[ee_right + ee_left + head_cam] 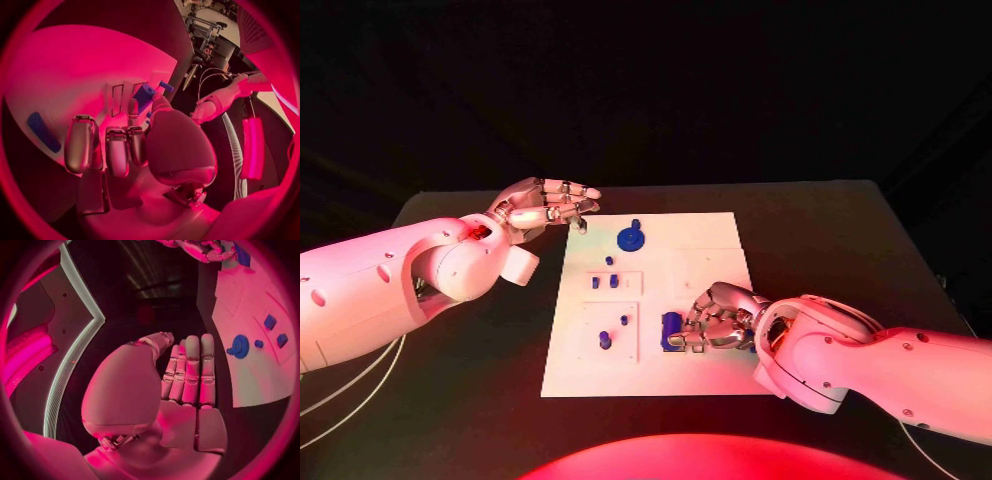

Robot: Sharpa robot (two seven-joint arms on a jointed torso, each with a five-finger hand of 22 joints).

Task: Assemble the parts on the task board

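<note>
One task board point(675, 300), white, mid-surface. Blue parts visible: eight; the round one point(632, 238) at the far edge. Left hand point(548, 208): empty, fingers apart, beside the board. Right hand point(714, 318): over the board, against a blue cylinder point(672, 329); grip unclear.

A black surface point(473, 370) is seen, on whose middle the white task board point(689, 250) is laid flat, long side running away.

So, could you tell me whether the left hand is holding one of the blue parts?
No, the left hand hovers off the task board's far left corner, with nothing in its fingers.
</note>
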